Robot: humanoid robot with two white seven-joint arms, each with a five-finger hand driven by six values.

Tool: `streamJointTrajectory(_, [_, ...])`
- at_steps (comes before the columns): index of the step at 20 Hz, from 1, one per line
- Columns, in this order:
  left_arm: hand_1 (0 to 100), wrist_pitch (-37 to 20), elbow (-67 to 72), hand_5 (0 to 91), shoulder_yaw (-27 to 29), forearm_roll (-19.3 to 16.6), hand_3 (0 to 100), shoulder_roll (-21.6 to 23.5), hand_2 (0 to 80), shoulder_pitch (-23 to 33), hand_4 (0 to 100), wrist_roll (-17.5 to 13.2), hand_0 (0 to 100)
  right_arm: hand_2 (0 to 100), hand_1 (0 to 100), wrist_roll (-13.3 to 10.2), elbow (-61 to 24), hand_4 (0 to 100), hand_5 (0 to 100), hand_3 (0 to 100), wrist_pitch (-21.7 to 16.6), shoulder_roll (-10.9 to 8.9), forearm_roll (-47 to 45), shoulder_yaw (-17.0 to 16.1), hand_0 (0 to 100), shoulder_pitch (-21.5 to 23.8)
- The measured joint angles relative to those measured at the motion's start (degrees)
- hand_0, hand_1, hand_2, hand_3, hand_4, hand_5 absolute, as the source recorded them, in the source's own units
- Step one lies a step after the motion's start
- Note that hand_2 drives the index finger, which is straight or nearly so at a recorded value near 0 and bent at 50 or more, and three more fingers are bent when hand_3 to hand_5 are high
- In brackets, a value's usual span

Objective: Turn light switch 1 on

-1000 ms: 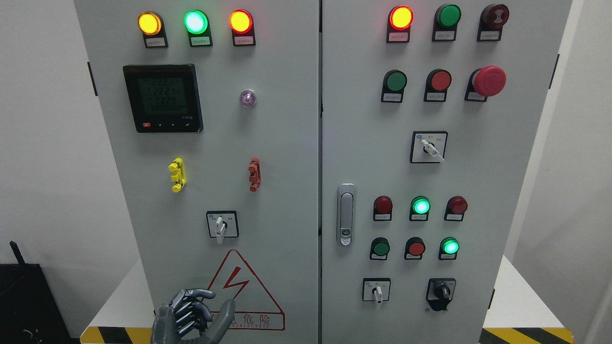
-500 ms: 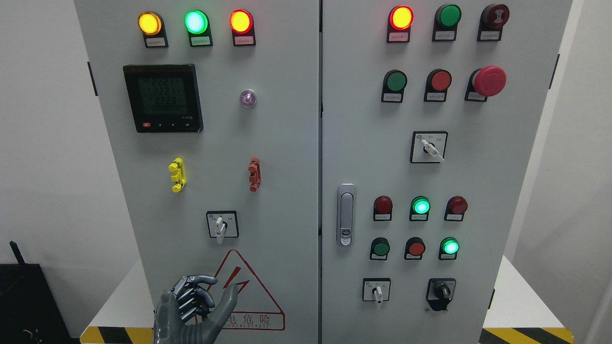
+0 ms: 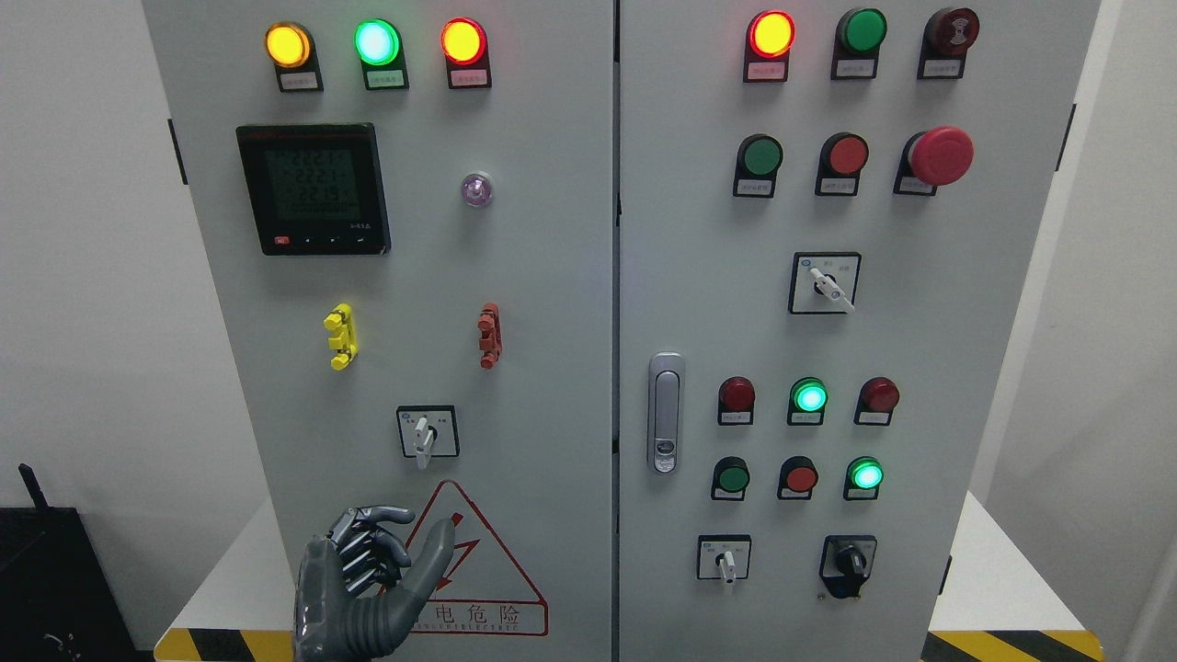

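The left hand [image 3: 368,588] rises from the bottom edge left of the middle, its wrist cut off by the frame. Its grey fingers [image 3: 368,542] are curled in toward the palm with the thumb sticking up, and they hold nothing. The hand stands in front of the lower left corner of the red warning triangle [image 3: 478,561] and hides part of it.

Just above the triangle sits a rotary switch [image 3: 425,434] on a white square plate, its white lever pointing down; the hand is below it and apart from it. Which switch counts as number 1 cannot be read, as the label print is too small.

Higher on the left door are a yellow clip [image 3: 340,336], a red clip [image 3: 489,336], a digital meter [image 3: 313,188] with dim digits and a small violet lamp [image 3: 476,188]. Three lit lamps, amber, green and red, run along the top.

The right door carries a door handle [image 3: 666,414], rows of red and green buttons and lamps, a red mushroom button [image 3: 940,154] and three more rotary switches. The cabinet [image 3: 570,276] stands on a white table [image 3: 993,570] with striped edging; its top is cut off.
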Motion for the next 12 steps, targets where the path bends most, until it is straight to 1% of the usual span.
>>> streamJointTrajectory(3, [75,0.8,0.1,86.0,0.2,-0.1,87,-0.2,53.2,-0.6,91,0.1,8,0,0,0.0,0.0,0,0,0,0.0,0.0,0.0,0.0,31,0.0])
streamJointTrajectory(12, [75,2.0,0.4,85.8,1.0,-0.2,87,-0.6,53.1,-2.2,91,0.1,10,0,0,0.0,0.0,0,0,0,0.0,0.0,0.0,0.0,31,0.0])
